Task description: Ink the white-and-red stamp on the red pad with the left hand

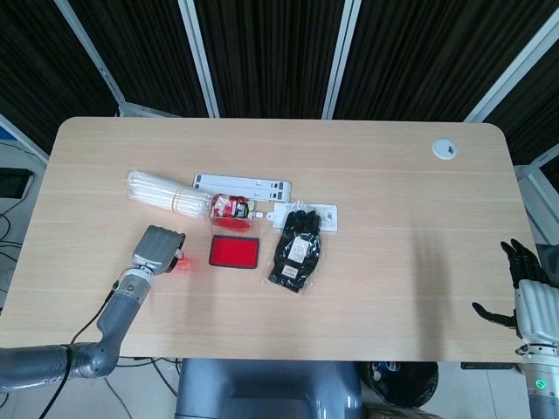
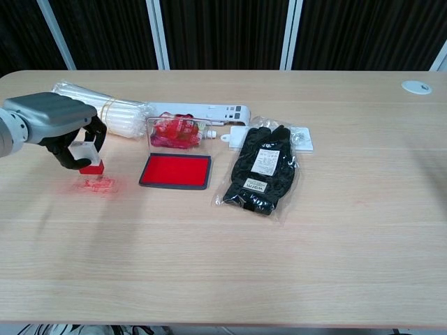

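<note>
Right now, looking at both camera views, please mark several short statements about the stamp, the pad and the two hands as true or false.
1. The left hand holds the white-and-red stamp. True.
2. The stamp is on the red pad. False: it is left of the pad, above a red ink smear on the table.
3. The right hand holds the black gloves. False: it is empty, at the table's right edge.
4. The gloves lie right of the pad. True.

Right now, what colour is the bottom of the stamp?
Red, under a white top; the stamp shows best in the chest view.
</note>
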